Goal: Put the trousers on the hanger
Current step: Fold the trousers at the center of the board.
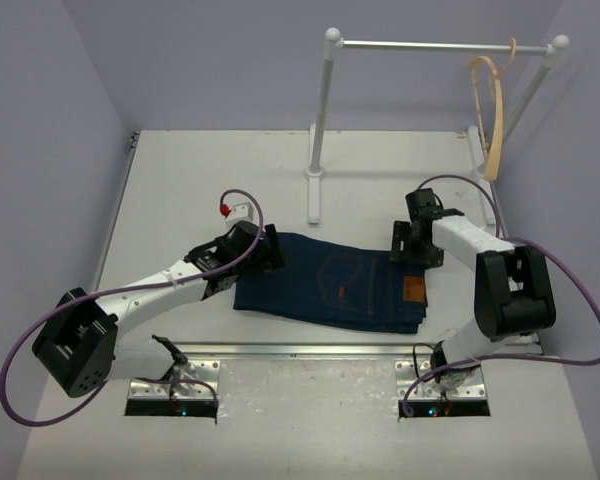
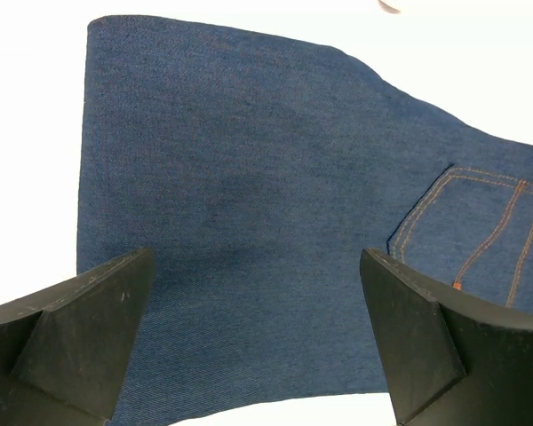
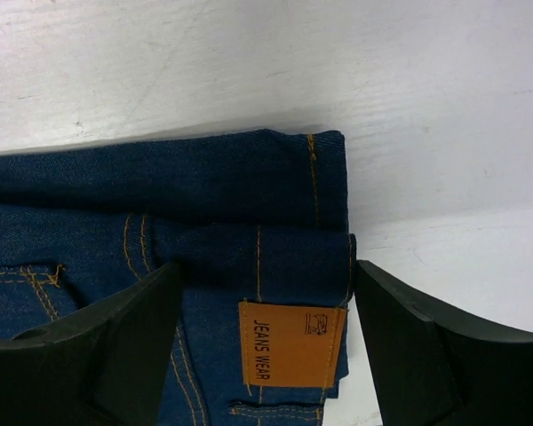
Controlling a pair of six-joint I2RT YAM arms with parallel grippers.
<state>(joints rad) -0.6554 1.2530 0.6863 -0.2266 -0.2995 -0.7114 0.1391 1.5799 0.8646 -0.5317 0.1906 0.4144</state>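
Denim trousers (image 1: pixel 330 285) lie folded flat on the table (image 1: pixel 180 180), so none of the hanging is done yet. The wooden hanger (image 1: pixel 492 120) dangles from a white rail (image 1: pixel 430 45), well beyond the trousers' waistband end and apart from them, with nothing on it.

The left gripper (image 1: pixel 272 250) sits at the trousers' leg end. Its jaws are wide, with plain cloth showing between them and nothing pinched. The right gripper (image 1: pixel 408 245) sits at the trousers' waistband end, over the brown patch (image 3: pixel 291 342). Its jaws are also spread, one over the cloth and the other just off the trousers' edge, closed on nothing.

By my reading the task is at its very start. The trousers must be gripped, lifted, carried to the hanger and draped over its bar.
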